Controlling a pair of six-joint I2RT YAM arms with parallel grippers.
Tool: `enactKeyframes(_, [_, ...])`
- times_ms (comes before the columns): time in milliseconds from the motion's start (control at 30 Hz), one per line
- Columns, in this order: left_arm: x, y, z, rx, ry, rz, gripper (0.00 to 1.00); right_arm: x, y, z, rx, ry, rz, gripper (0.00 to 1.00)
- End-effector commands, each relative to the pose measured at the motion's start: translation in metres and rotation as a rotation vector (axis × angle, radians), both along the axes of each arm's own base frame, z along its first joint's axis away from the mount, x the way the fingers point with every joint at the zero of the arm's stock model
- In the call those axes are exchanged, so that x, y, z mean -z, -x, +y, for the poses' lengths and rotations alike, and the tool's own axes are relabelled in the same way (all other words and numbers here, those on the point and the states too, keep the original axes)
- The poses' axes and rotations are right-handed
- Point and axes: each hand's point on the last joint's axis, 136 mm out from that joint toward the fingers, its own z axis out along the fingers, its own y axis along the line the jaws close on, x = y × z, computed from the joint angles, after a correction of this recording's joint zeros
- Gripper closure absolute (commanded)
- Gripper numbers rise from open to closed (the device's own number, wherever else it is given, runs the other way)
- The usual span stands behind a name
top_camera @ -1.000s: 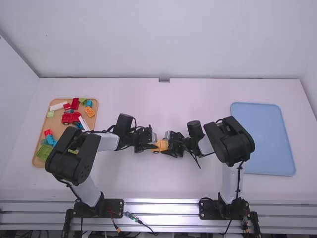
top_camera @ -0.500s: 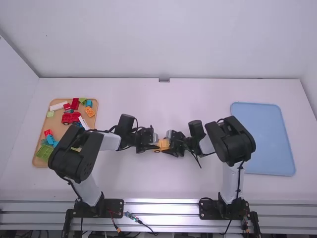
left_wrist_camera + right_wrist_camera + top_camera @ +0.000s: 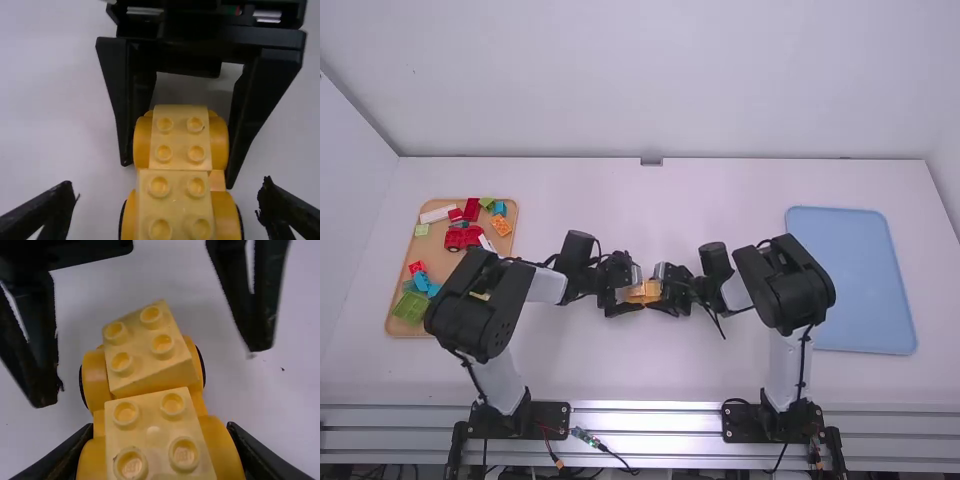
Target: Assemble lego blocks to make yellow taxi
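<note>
A small yellow taxi body [image 3: 646,292] is near the table's middle, between both grippers. My left gripper [image 3: 626,287] stands open around its left end; in the left wrist view the left gripper [image 3: 167,207] has its fingers apart, clear of the sides. My right gripper [image 3: 668,290] is shut on the taxi's other end, and in the right wrist view the right gripper [image 3: 159,442] pinches its orange-yellow sides. Two pale yellow studded bricks are on top: one [image 3: 155,432] between the right fingers, the other [image 3: 150,347] turned askew and tilted at the left end. Black wheels show partly.
A wooden tray [image 3: 438,262] at the left holds several loose bricks and a red vehicle [image 3: 463,236], with the left arm over its edge. A blue tray [image 3: 850,280] lies at the right, beyond the right arm.
My left gripper has opened wider around the taxi's left end and moved slightly right, exposing the pale top there. The right arm has stayed nearly still, holding the taxi.
</note>
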Motion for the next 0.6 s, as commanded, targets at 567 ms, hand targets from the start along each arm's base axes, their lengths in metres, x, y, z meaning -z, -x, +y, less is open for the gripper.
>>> enactKeyframes(567, [-0.024, 0.011, 0.014, 0.028, 0.002, -0.02, 0.09, 0.008, 0.002, -0.001, 0.017, 0.023, 0.032, 0.56])
